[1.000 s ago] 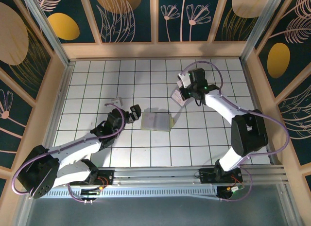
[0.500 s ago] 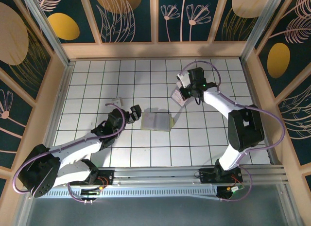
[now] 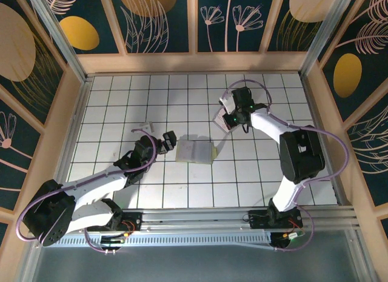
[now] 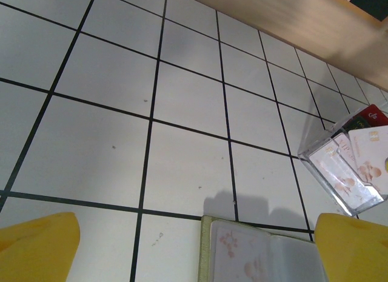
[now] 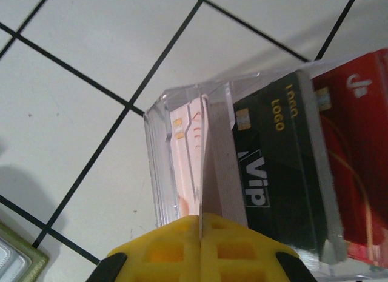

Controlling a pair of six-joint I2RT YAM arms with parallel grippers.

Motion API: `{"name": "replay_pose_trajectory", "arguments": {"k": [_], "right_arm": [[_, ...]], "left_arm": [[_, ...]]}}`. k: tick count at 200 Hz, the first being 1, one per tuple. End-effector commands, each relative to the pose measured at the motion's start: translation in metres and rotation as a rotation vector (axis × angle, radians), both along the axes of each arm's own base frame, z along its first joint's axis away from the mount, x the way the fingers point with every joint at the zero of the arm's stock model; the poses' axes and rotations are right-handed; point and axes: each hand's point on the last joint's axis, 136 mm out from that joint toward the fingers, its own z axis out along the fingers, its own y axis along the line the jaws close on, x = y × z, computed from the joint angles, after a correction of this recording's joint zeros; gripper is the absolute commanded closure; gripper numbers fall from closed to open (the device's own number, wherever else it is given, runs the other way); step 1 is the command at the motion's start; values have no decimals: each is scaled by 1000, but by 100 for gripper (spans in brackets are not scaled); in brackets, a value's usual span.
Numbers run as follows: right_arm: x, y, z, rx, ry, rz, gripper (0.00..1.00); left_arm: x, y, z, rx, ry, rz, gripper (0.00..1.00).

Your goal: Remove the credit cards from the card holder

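— Where's the card holder (image 3: 194, 151)?

— It's lying open about mid-table. My left gripper (image 3: 167, 139) sits just beside its left edge, jaws wide apart.

— And your right?

— My right gripper (image 5: 200, 224) is pinched on a pale card (image 5: 193, 142), edge-down in the clear box (image 5: 157, 173). The box is further toward the far edge and also holds a black card (image 5: 273, 161) and a red card (image 5: 351, 142).

— How would you finish?

— I'd lower it straight and upright until it seats, then part the jaws gently so the neighbours don't tip.
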Motion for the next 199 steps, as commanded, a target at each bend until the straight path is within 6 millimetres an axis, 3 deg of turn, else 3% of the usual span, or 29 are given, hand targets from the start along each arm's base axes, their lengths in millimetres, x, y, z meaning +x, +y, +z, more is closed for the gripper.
{"name": "replay_pose_trajectory", "arguments": {"k": [1,39,80,117,148,175,199], "right_arm": [[4,-2,-1,-19,17,8,100],[4,0,-6,-20,42,13,100],[8,0,-3,-25,36,5,79],[14,-1,10,-24,5,-6,75],[15,4,33,35,-26,-38,74],[14,6,51,93,-28,-186,66],[-2,17,54,114,-18,-329,63]], "left_arm": [[2,3,-1,3,2,11,1],[2,3,-1,3,2,13,1],[3,1,-1,2,4,10,1],[4,0,-2,5,8,7,1],[5,0,-1,-2,5,12,1],[6,8,-3,-11,14,68,1],[5,25,-11,-25,40,162,1]]}}
